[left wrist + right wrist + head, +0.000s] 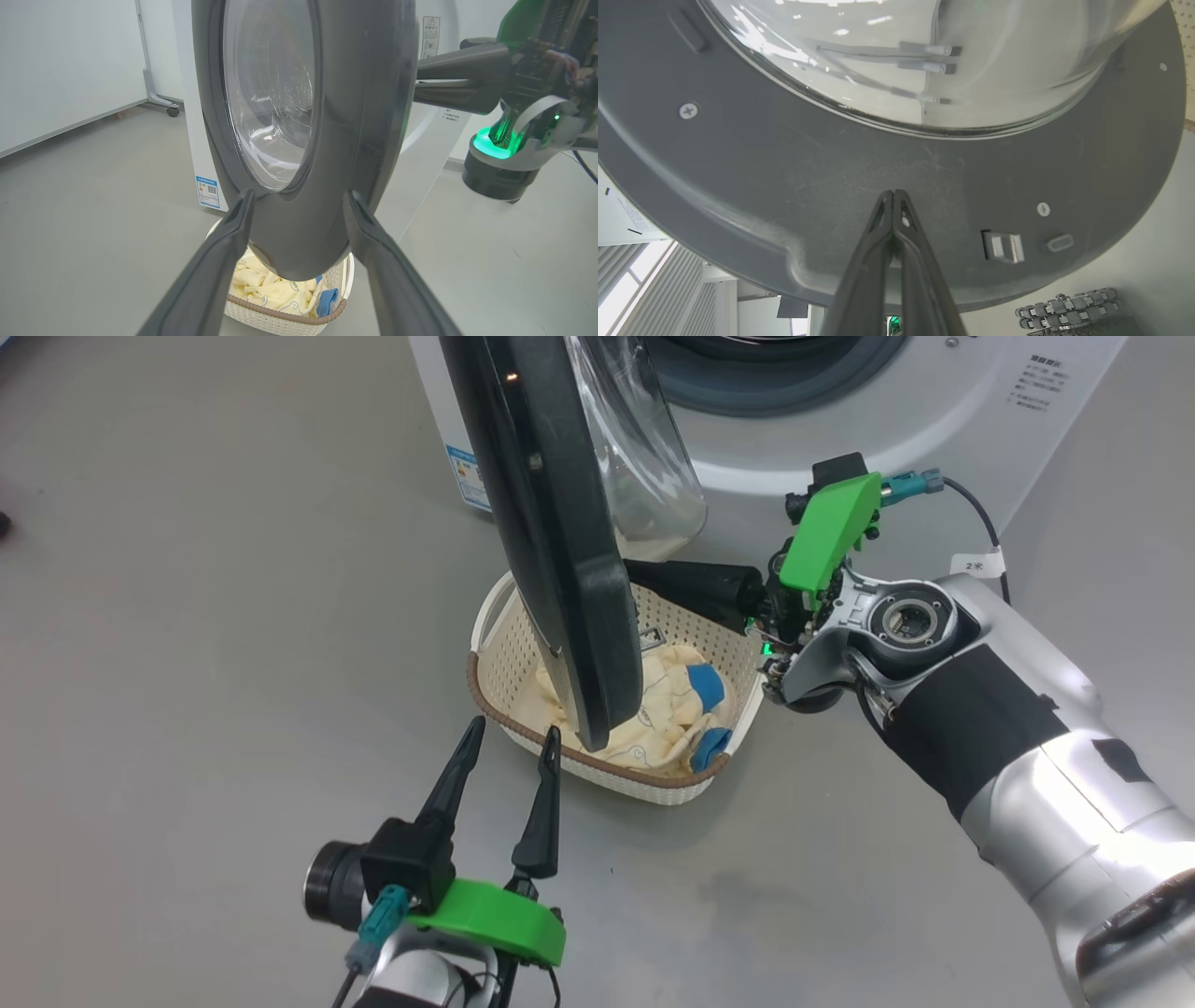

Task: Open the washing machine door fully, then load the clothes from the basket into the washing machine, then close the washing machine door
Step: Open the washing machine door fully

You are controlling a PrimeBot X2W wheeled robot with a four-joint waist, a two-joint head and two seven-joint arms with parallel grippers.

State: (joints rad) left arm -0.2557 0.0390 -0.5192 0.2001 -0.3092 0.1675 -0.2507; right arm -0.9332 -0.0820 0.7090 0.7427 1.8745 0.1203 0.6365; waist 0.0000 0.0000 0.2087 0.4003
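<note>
A: Left claw [516, 728]?
B: Released, fingers spread, just beside the near rim of basket [509, 663].
A: Inside it?
B: Clothes [667, 709], bundled, blue cuffs showing.
A: Door [551, 523]?
B: Swung out, seen edge-on, lower rim hanging over basket.
A: Right claw [894, 193]?
B: Clenched on nothing; tips against inner face of door, below the glass.
A: Beyond?
B: Washer [840, 439], drum opening uncovered.

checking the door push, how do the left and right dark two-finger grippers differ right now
The left gripper has its two long dark fingers spread open; the right gripper has its pressed shut. The left points toward the outer face of the round, black-rimmed glass washing machine door; the right's tips sit at its inner side. Both carry green plastic housings.
</note>
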